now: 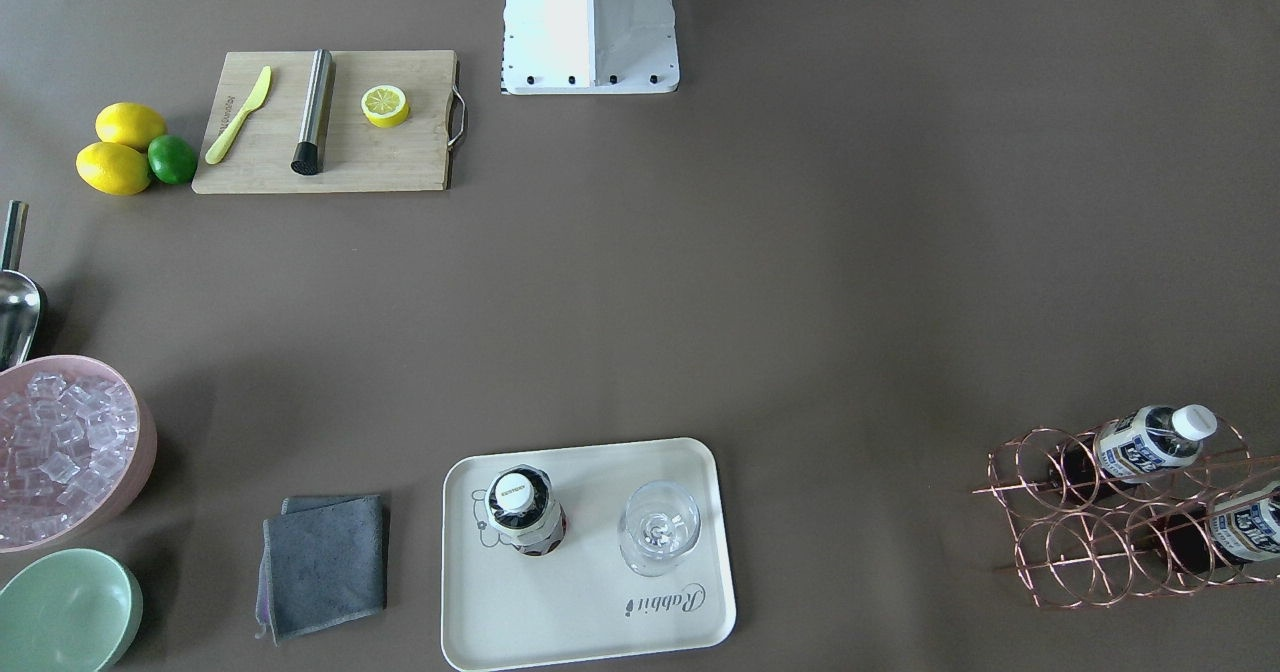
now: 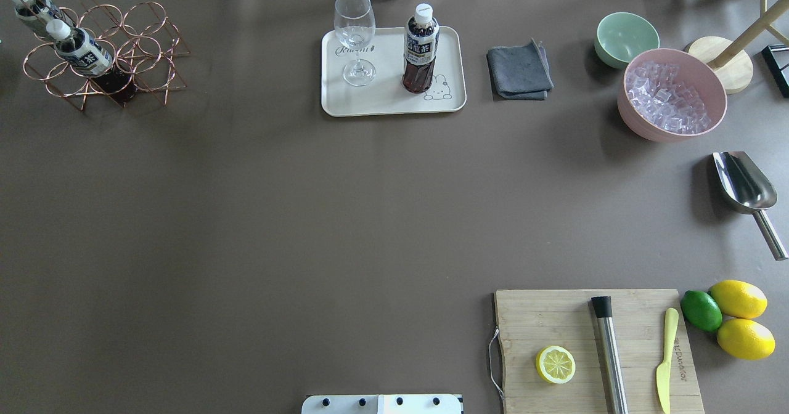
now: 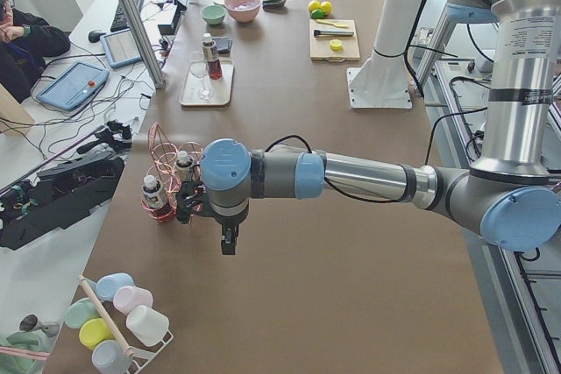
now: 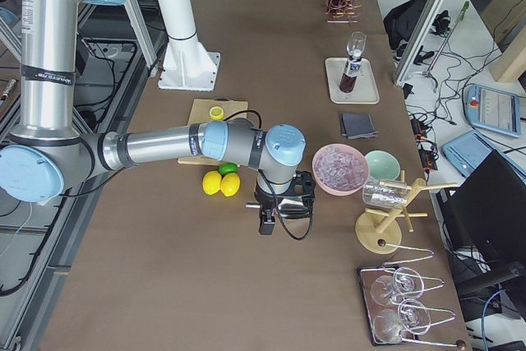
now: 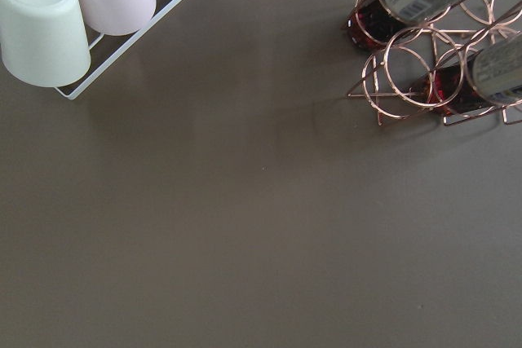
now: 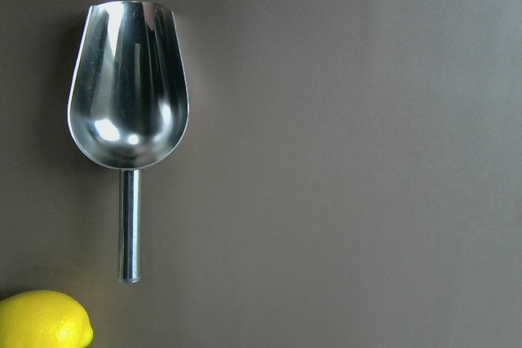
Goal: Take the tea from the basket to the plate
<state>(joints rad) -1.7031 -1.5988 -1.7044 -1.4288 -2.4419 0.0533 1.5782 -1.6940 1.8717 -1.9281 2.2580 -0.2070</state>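
One tea bottle [image 2: 421, 47] stands upright on the cream plate [image 2: 382, 103], beside a clear stemmed glass [image 2: 355, 32]; it also shows in the front view [image 1: 527, 512]. Two more tea bottles [image 2: 80, 50] [image 2: 31, 7] stand upright in the copper wire basket [image 2: 142, 44] at the far left corner. The left wrist view shows the basket [image 5: 408, 71] at its top right. My left gripper [image 3: 228, 241] hangs near the basket and shows only in the left side view. My right gripper [image 4: 265, 223] hangs over the scoop area and shows only in the right side view. I cannot tell whether either is open or shut.
A grey cloth [image 2: 519, 70], a mint-green bowl [image 2: 625, 37] and a pink bowl of ice [image 2: 672, 100] stand right of the plate. A metal scoop [image 2: 743, 186], lemons and a lime [image 2: 699, 310] and a cutting board [image 2: 592, 346] lie on the right. A rack of cups [image 5: 81, 14] stands left of the basket.
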